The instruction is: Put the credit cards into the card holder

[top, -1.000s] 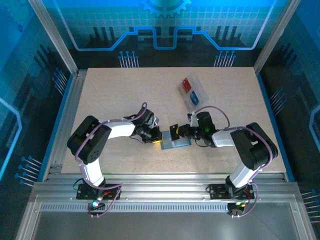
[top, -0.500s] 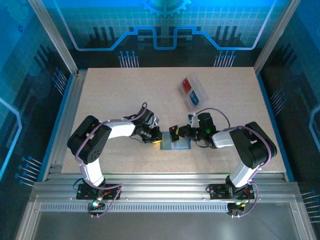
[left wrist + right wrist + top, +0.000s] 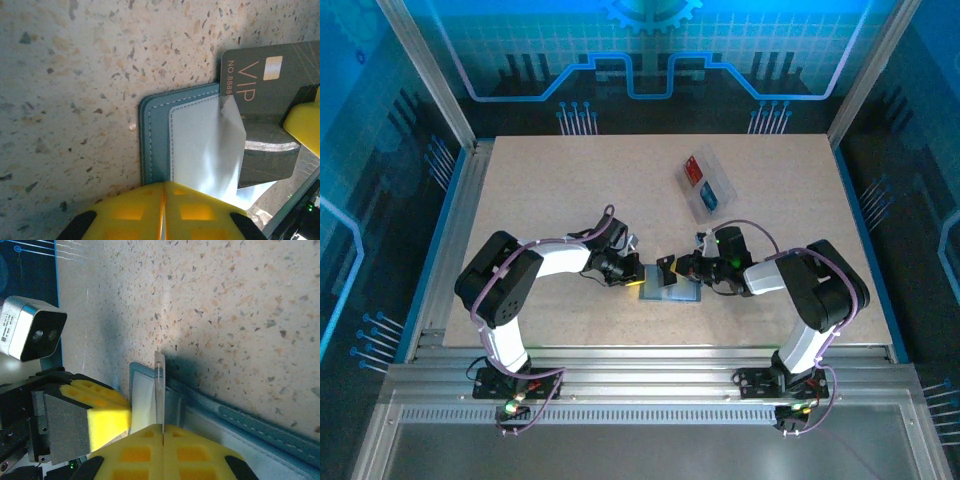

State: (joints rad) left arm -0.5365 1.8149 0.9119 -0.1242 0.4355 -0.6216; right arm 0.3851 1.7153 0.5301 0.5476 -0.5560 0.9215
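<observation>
The teal-grey card holder lies open on the table between both grippers. My left gripper is shut on the card holder's left edge, beside its clear inner pocket. My right gripper is shut on a dark grey credit card marked VIP, held on edge. In the left wrist view that card hangs over the holder's far corner, its lower edge at the pocket flap. A red card and a blue card lie in the clear tray farther back.
The speckled table has free room to the left and at the back. Metal frame rails run along its sides and near edge. The two arms meet close together over the holder.
The right gripper with its card has edged a little to the left towards the left gripper. The left gripper and the holder have stayed where they were.
</observation>
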